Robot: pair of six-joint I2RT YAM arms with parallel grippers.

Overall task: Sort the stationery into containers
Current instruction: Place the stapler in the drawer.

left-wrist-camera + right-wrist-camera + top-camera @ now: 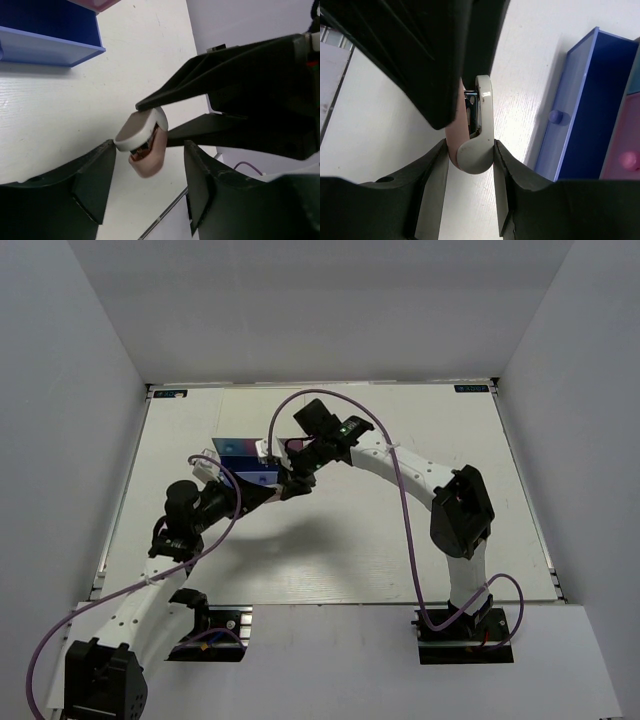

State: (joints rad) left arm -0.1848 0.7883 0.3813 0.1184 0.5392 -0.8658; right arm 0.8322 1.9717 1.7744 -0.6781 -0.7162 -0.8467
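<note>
Seemingly mid-handover, we had the right gripper [470, 145] pinching the mini stapler [481, 120] near the open dark blue drawer [590, 100], while our left gripper [148, 146] straddled it with jaws apart, not touching, presumably to take it over.

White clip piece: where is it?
In the right wrist view, the white clip piece is clamped in the right gripper, beside the open dark blue drawer; the left gripper's open fingers flank it.

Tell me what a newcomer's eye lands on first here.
Left of centre above the table, the right gripper pinches a small white and pink clip-like piece, with the left gripper open around it. Beside them, a blue drawer stands pulled open.
</note>
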